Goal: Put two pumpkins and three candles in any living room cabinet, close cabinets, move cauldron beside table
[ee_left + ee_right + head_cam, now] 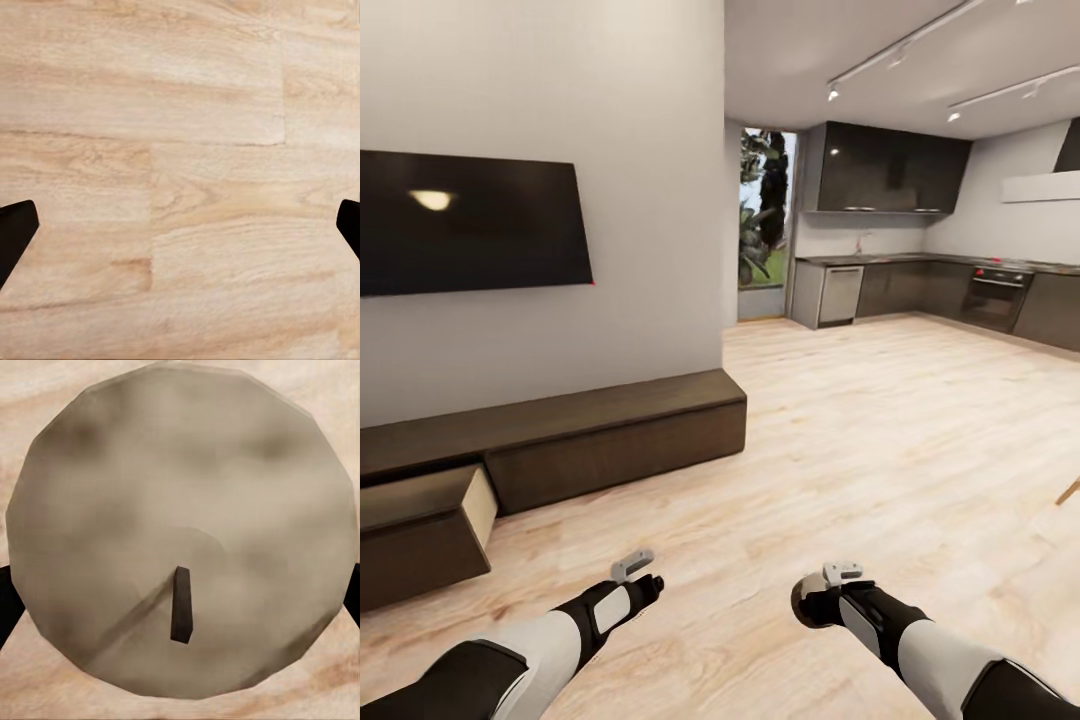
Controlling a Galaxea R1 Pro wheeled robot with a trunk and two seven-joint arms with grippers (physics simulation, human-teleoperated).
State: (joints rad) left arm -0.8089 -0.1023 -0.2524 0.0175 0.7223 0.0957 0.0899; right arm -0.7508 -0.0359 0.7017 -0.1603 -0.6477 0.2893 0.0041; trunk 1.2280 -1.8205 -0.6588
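A grey-tan candle point(180, 495) with a short dark wick fills the space between the fingers of my right gripper point(180, 604), which is shut on it above the plank floor. In the head view that right gripper point(812, 602) hangs low at centre right, the candle point(803, 598) showing as a round dark end. My left gripper point(643, 580) is open and holds nothing; its dark fingertips point(15, 234) stand wide apart over bare floor. The long low dark brown cabinet point(620, 430) runs along the wall to the left, and its left drawer is pulled out open.
A wall TV point(470, 220) hangs above the cabinet. Open light wood floor point(880, 430) stretches ahead toward a dark kitchen point(920, 270) and a glass door point(765, 220). A wooden piece point(1070, 490) pokes in at the right edge.
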